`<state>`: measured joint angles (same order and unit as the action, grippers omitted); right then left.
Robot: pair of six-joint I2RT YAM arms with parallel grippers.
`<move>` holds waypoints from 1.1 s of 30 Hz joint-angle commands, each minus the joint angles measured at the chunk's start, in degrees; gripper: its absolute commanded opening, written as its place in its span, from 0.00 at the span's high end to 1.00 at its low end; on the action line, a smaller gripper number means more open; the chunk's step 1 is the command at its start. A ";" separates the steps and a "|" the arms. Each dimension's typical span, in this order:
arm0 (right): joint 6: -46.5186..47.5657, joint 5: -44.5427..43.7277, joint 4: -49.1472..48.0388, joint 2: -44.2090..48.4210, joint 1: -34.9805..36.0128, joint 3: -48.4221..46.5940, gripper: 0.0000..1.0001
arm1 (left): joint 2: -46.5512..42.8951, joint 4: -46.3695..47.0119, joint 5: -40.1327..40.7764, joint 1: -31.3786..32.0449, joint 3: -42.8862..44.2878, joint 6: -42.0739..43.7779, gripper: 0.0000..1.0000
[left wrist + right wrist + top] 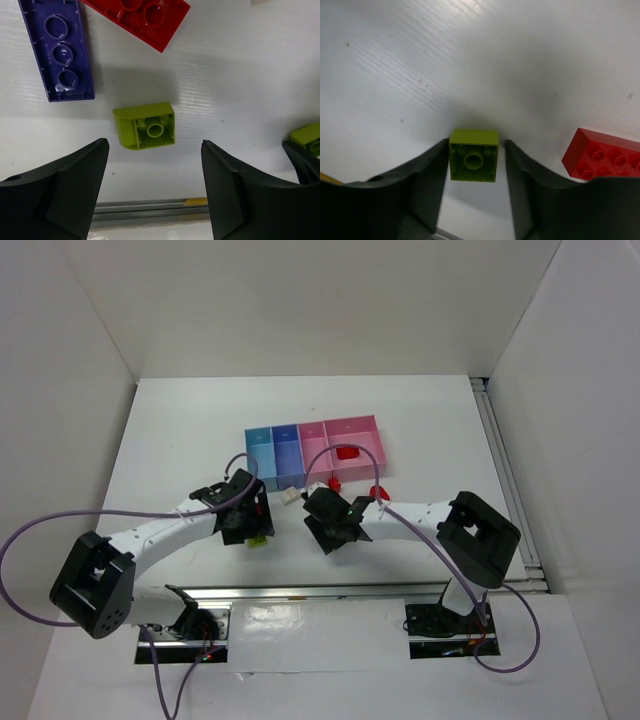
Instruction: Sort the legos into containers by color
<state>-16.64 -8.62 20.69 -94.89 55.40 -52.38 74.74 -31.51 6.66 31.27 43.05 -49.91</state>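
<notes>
My right gripper (475,143) is closing on a lime green lego (474,161), hollow side up, fingers at both its sides but not yet tight, low over the table; I cannot tell if it is lifted. My left gripper (155,146) is open and empty, with a second lime green lego (145,126) just beyond its tips. A purple-blue lego (56,47) and a red lego (142,17) lie farther out. In the top view both grippers, left (250,523) and right (335,523), sit in front of the containers (313,426), light blue, periwinkle and two pink. A red lego (347,452) lies in the wider pink one.
A white lego (290,496) and two red legos (335,483) (378,491) lie just in front of the bins. Another red lego (602,160) lies right of my right gripper. A metal rail (330,591) runs along the table's near edge.
</notes>
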 commanded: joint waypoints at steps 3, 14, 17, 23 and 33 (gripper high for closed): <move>-3.04 -3.68 1.20 1.02 2.43 -0.26 0.66 | 0.85 2.33 1.16 0.11 -1.65 -2.47 0.17; -3.66 -15.80 3.04 6.56 2.35 -11.50 0.78 | 5.41 4.87 1.17 0.11 -3.84 -2.47 0.21; -1.91 -16.43 1.99 3.94 -0.10 -16.86 0.78 | 7.17 6.19 1.17 0.11 -3.85 -2.47 0.32; 1.52 -12.13 -1.78 -2.83 -5.64 -27.50 0.77 | 7.88 6.19 1.17 0.11 -3.33 -1.95 0.54; 3.55 -7.99 -2.32 -17.07 -10.04 -43.32 0.75 | 3.14 0.58 1.78 0.11 2.30 0.25 0.76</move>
<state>-14.20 -18.65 20.23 -110.59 46.22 -90.48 80.25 -28.05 7.66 31.27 42.06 -50.89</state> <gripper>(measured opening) 0.439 0.603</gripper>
